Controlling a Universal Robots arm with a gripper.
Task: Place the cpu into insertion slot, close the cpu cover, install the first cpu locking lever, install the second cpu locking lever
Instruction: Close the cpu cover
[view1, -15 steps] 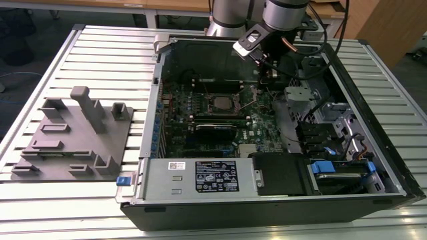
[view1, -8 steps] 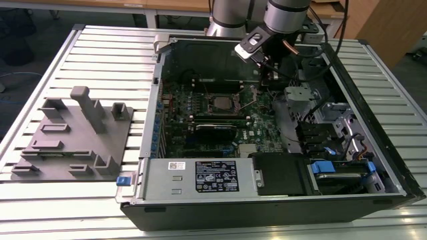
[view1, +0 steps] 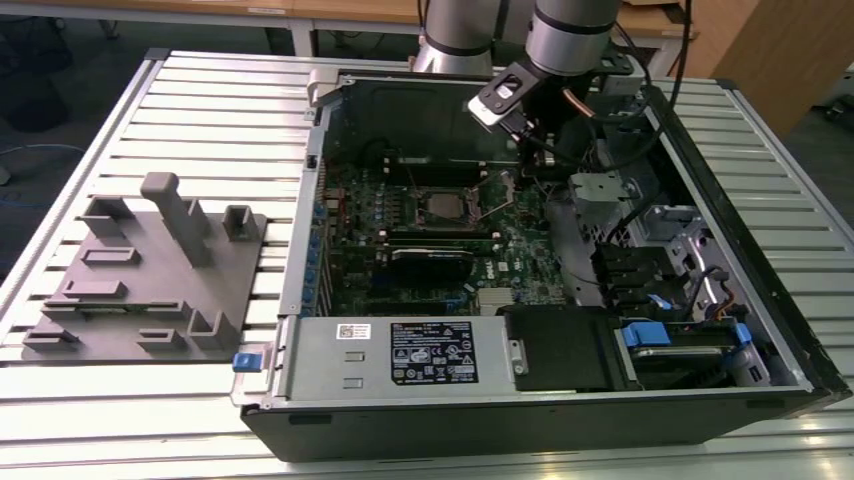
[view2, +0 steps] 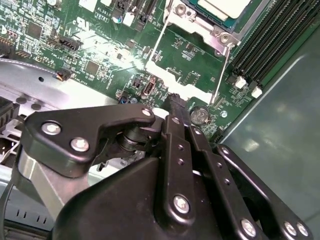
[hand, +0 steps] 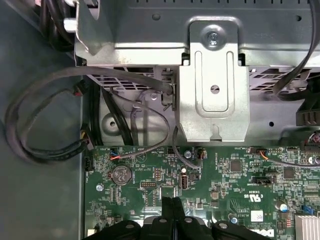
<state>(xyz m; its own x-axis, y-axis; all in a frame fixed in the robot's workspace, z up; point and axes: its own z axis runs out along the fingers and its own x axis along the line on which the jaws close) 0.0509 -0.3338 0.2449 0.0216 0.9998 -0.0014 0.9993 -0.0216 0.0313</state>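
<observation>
While my gripper (hand: 172, 204) hangs, fingers (hand: 167, 212) pressed together on nothing, near an edge of the green board (hand: 240, 175), I list: cpu (view1: 441, 207), seated in insertion slot (view1: 415, 196), board's middle

We find a black-and-white label (view1: 433, 352) on the grey power supply box (view1: 334, 375) in the exterior view. It carries several lines of print and a row of small symbols, none of which we can make out. Just beside it, on the same box, sits a small white sticker (view1: 351, 331) with dark print, likewise illegible. In the first wrist view the green motherboard (hand: 225, 175) bears white silkscreen lettering (hand: 255, 196) next to its components, plus a white barcode tag (hand: 256, 216). We see the same fine lettering on the board in the second wrist view, and we can read none of it with certainty
</observation>
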